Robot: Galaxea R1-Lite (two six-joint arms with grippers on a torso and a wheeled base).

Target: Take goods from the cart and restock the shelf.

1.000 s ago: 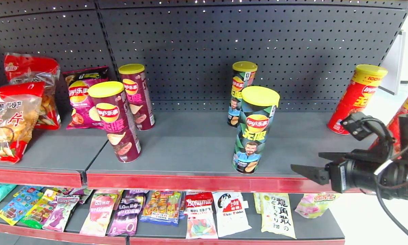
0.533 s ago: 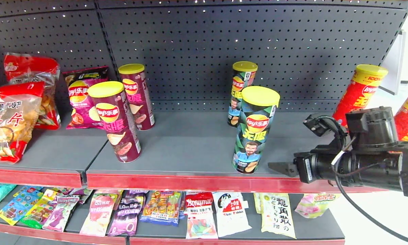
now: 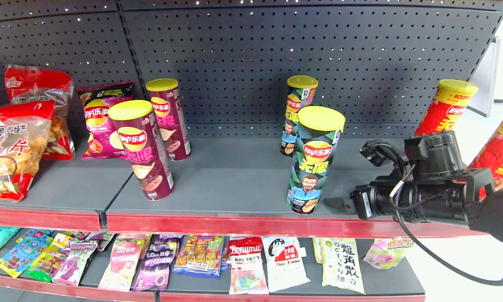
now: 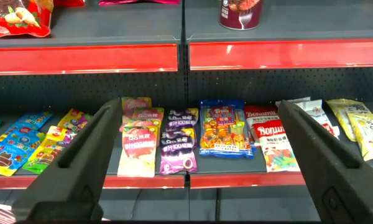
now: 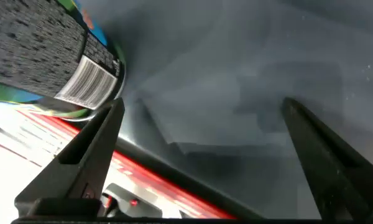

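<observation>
- The front green can (image 3: 314, 163) is standing upright on the shelf (image 3: 234, 180), close to its red front lip (image 3: 234, 224). Nothing is gripping it.
- The right end effector (image 3: 334, 204) is hanging low at the shelf's front, just beside that can on the robot's right. Its fingers are spread wide and holding nothing. The can is sitting outside the fingers, not between them. I cannot tell if one finger is touching it.
- I think the can is sitting in front so shoppers are seeing it first, with the back green can (image 3: 298, 113) lined up behind it.
- The left end effector (image 4: 199, 106) is also spread wide and empty. It is facing the snack bags (image 4: 221, 127) on the lower shelf.
- The purple cans (image 3: 144, 151) are standing in their own row well to the left. The red cans (image 3: 444, 109) are standing to the right, behind the right arm.
- Open grey shelf is lying between the purple and green rows, so more cans could be going there.
- The tight spots are the front lip under the right arm and the red cans near it. A quick swing could be knocking the front green can off the edge.
</observation>
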